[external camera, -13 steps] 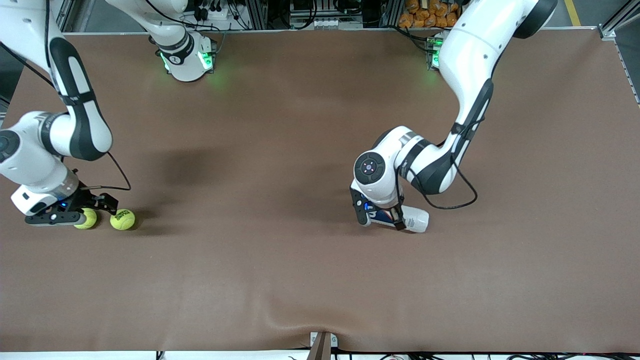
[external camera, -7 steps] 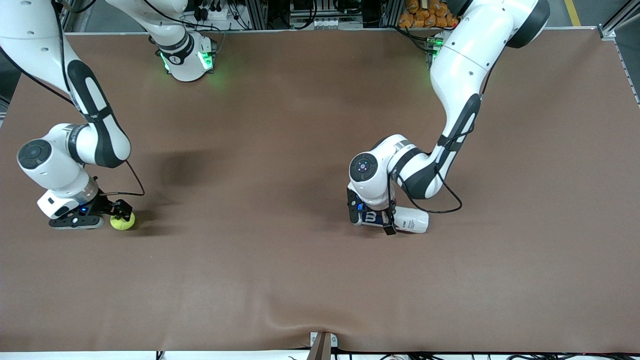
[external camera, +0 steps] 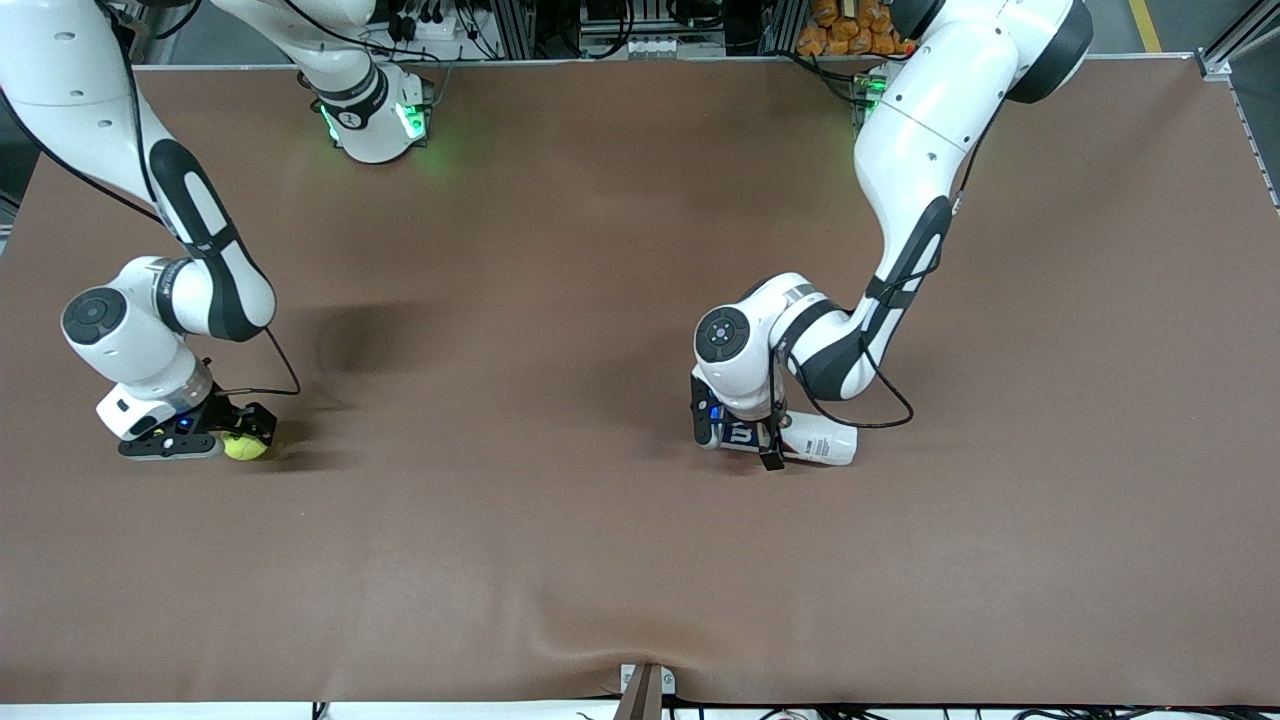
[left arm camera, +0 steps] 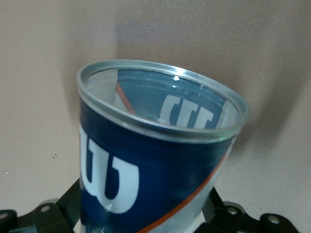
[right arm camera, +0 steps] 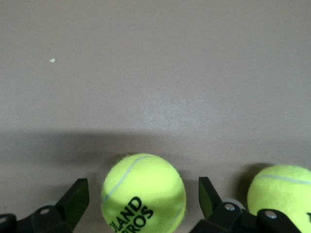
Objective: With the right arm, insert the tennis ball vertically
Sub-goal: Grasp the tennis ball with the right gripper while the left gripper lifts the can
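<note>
The right tool [external camera: 222, 432] is down at the surface [external camera: 560, 560] toward the right arm's end, its fingers [right arm camera: 73, 201] apart, one on each side of a tennis ball [right arm camera: 143, 192]. The ball sits on the surface in the gap between them; contact with either finger cannot be confirmed. In the front view only part of this ball [external camera: 243, 447] shows below the tool. The right wrist view shows a second ball [right arm camera: 282, 191] just beside the first, outside the fingers — the front view hides it under the tool.

The left tool [external camera: 740, 436] is low near the middle of the surface, around a can [external camera: 815, 440] that lies on its side, pale end toward the left arm's end. The left wrist view shows the can's open rim [left arm camera: 160, 97], clear wall and blue label with a white letter, with the tool's fingers [left arm camera: 68, 204] apart on either side of the body. Whether they press on the can cannot be told.
</note>
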